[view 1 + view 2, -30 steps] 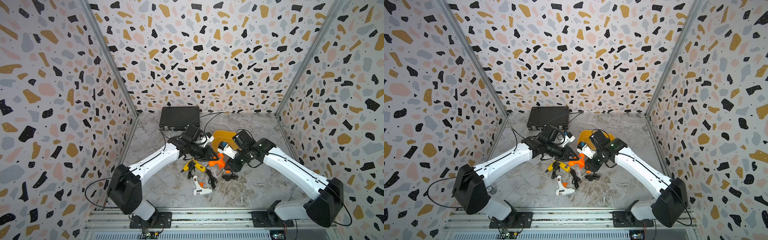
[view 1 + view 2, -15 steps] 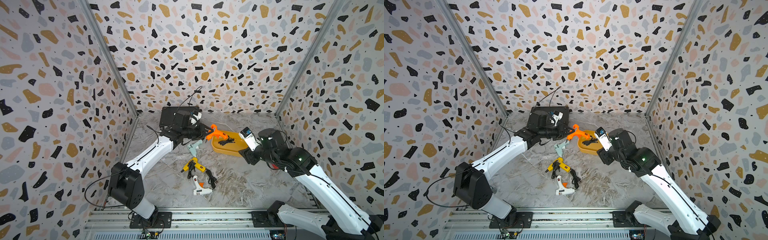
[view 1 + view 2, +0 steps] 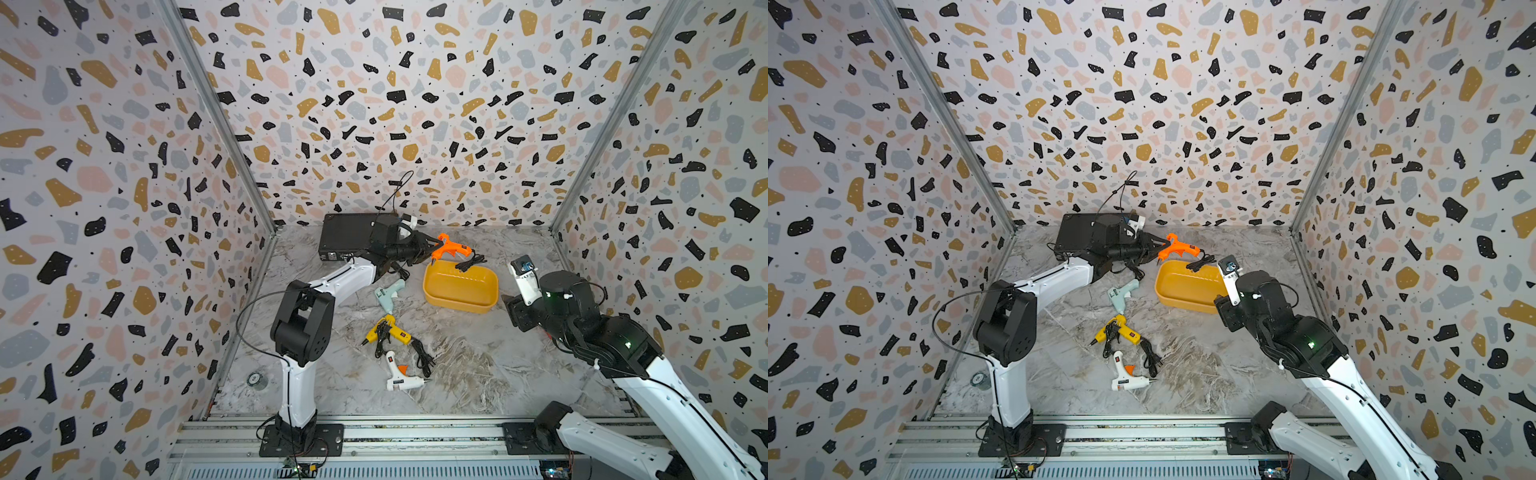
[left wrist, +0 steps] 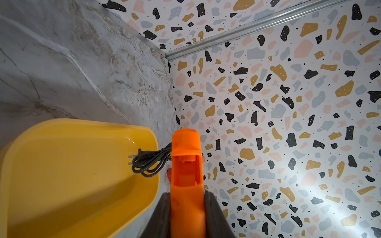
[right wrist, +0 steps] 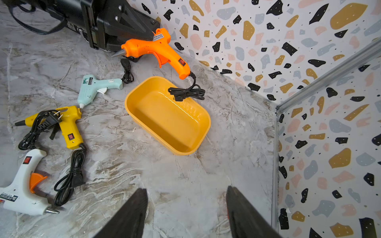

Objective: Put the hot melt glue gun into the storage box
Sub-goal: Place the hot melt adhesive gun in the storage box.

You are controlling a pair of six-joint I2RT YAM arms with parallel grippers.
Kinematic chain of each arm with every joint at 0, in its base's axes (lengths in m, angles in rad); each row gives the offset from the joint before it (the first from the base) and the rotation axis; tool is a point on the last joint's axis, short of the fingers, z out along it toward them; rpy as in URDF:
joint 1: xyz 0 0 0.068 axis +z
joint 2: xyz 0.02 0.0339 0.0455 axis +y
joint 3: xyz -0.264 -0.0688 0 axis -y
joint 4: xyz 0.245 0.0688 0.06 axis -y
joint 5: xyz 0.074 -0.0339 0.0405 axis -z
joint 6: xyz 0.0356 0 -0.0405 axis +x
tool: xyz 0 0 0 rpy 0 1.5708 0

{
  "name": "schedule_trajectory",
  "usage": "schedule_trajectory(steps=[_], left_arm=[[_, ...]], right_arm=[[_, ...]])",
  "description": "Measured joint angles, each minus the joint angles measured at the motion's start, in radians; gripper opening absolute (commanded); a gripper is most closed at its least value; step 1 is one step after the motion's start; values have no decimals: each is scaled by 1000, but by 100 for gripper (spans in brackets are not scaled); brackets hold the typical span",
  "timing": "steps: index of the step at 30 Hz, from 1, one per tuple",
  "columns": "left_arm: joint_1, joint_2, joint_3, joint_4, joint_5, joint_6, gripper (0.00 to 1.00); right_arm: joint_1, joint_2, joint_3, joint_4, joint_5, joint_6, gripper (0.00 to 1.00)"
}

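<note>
Near storage box [image 3: 457,305], left claw [image 3: 433,246] partly covers orange glue gun [image 3: 455,250].

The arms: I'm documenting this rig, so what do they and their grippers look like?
The left arm and right arm have white tubular links and bulky black joints. A thin black cable loops off the left; a green light glows on the right. The left gripper and right gripper have tapered black fingers.
</note>
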Motion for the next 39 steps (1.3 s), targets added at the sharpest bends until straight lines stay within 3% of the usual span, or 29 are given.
schedule_trajectory(steps=[13, 34, 39], left_arm=[[-37, 143, 61, -23, 37, 23, 0], [-84, 285, 145, -153, -14, 165, 0], [-91, 287, 150, -182, -33, 188, 16]], right_arm=[[-2, -16, -38, 0, 9, 8, 66], [-4, -43, -89, -1, -10, 22, 66], [-4, -43, -89, -1, -16, 22, 66]])
